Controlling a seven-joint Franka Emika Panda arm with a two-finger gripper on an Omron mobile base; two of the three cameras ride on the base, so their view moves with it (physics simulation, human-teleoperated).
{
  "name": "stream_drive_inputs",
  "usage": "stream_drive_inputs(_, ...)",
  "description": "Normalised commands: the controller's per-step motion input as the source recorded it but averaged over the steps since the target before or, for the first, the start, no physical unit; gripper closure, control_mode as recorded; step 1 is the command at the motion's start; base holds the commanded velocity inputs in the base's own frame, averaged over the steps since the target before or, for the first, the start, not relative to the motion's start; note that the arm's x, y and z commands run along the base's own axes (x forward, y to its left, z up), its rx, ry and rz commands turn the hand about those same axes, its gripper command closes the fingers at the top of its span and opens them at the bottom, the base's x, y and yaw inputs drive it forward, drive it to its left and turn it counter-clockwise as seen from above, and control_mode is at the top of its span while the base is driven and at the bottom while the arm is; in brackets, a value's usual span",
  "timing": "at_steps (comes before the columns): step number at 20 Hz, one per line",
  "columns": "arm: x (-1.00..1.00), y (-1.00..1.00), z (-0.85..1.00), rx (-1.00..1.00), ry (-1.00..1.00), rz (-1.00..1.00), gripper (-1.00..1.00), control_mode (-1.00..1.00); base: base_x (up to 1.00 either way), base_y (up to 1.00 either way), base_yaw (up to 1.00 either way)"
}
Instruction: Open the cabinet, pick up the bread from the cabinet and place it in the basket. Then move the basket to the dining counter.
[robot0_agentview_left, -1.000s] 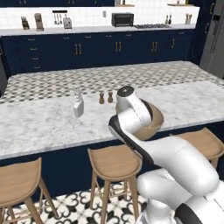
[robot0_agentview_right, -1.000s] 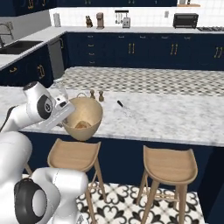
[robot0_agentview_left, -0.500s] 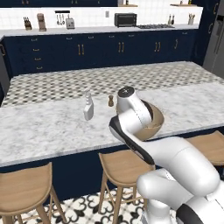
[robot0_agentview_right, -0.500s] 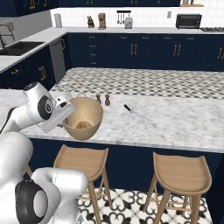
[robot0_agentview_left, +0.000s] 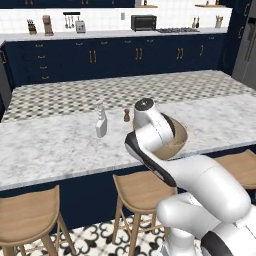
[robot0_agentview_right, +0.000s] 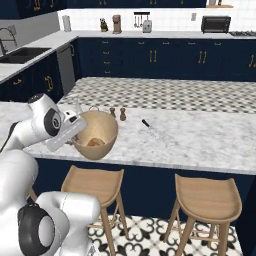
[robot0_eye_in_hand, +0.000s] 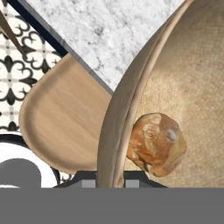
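Your base has slid sideways along the dining counter (robot0_agentview_left: 60, 145), carrying both views with it. The end effector (robot0_eye_in_hand: 109, 181) stays clamped on the near rim of the basket (robot0_agentview_right: 95, 134), held over the counter's near edge. The bread (robot0_eye_in_hand: 156, 143) lies inside, so only setting down remains.

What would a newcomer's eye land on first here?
The tan basket, gripped by its rim in the gripper, at the near edge of the marble dining counter. Next, the bread lying inside the basket, and the wooden stools below.
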Motion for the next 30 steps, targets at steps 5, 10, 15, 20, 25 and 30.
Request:
stream_drive_inputs(5, 0.94, -0.25, 0.00, 0.00, 0.00, 0.00, 1.00, -1.00, 0.00, 0.00, 0.00)
stream_drive_inputs(10, 1.00, -0.35, 0.00, 0.00, 0.00, 0.00, 1.00, -1.00, 0.00, 0.00, 0.00)
stream_drive_inputs(15, 1.00, -0.20, -0.27, 0.00, 0.01, 0.11, 1.00, -1.00, 0.00, 0.00, 0.00)
stream_drive_inputs(20, 0.89, 0.36, -0.63, 0.00, 0.04, 0.20, 1.00, -1.00, 0.00, 0.00, 0.00)
stream_drive_inputs(25, 0.26, 0.04, -0.51, -0.01, 0.00, 0.15, 1.00, -1.00, 0.00, 0.00, 0.00)
stream_drive_inputs(30, 0.00, 0.03, -0.50, -0.02, -0.03, 0.09, 1.00, -1.00, 0.00, 0.00, 0.00)
